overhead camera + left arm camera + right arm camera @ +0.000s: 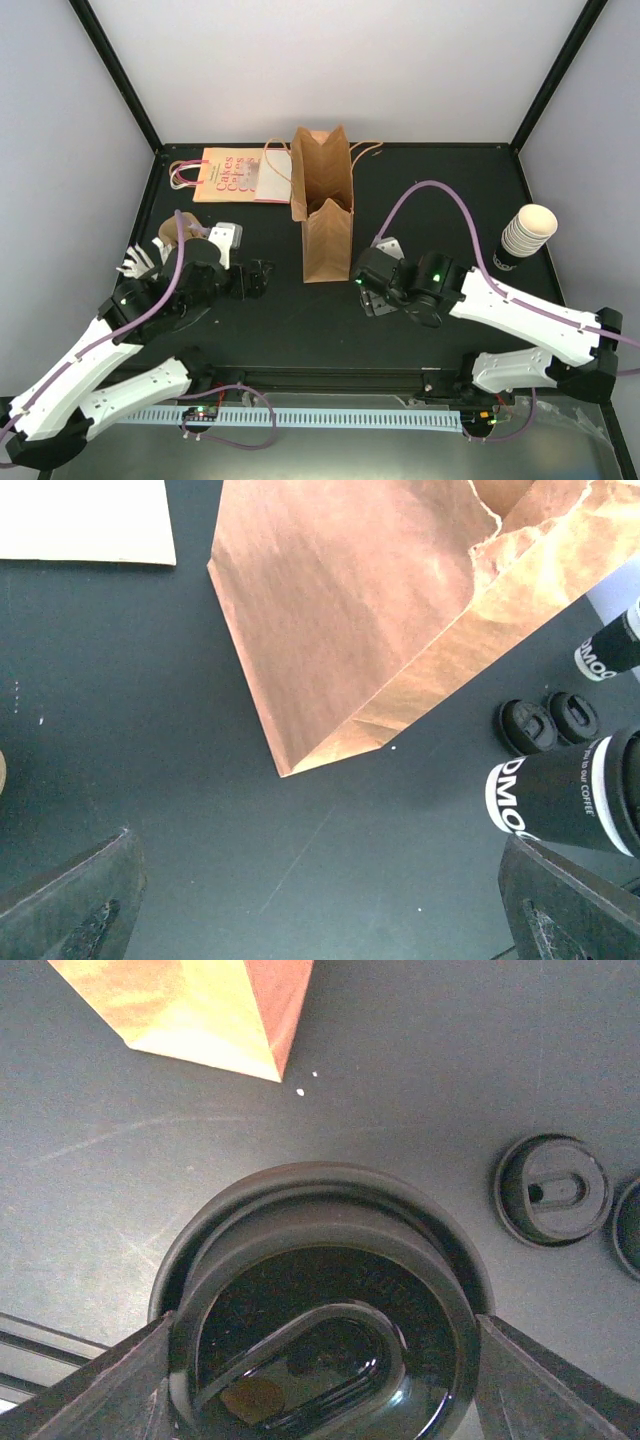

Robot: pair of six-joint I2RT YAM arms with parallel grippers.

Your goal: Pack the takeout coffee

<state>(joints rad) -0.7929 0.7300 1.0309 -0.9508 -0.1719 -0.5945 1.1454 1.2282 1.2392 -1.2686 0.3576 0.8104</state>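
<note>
While our right pincer (320, 1392) is closed onto the takeout coffee (320, 1290) at its lidded top, near the foot of the paper bag (200, 1010) on the desk (420, 1080), we judge it light, thin-walled and crushable, best squeezed gently under the stiff rim.

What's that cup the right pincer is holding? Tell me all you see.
The takeout coffee is a cup under a round, glossy black plastic lid with a raised rim and a teardrop-shaped recess. The right pincer grips it, a finger against each side. From the left wrist its wall looks black with a white band. It is near a corner of the brown paper bag, apart from it; its foot is hidden.
</note>
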